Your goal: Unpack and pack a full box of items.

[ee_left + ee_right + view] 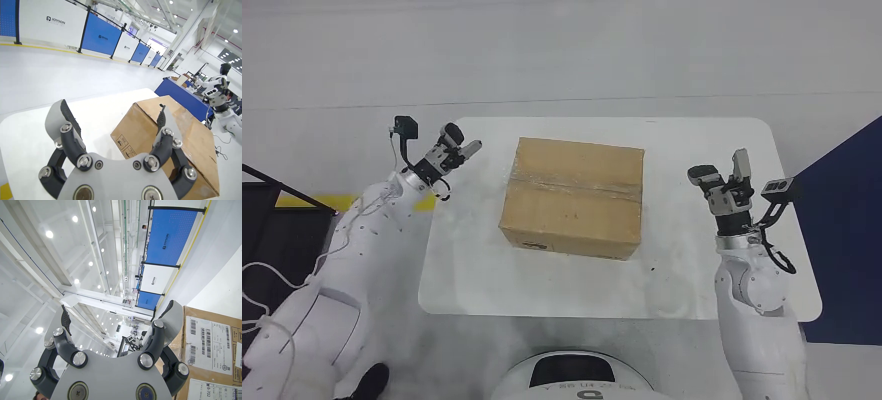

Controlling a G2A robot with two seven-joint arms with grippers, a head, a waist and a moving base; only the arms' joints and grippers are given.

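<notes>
A closed brown cardboard box [574,196], its top seam taped, sits in the middle of the white table [542,285]. My left gripper [460,146] hovers open near the table's far left corner, a little left of the box [170,136]; its fingers [70,117] hold nothing. My right gripper [724,172] stands open to the right of the box, pointing upward, empty. In the right wrist view the box's labelled side [209,351] lies beside that open gripper [119,315].
A blue partition [847,230] stands off the table's right edge. A black frame [272,195] and a yellow floor line lie to the left. Bare tabletop surrounds the box on every side.
</notes>
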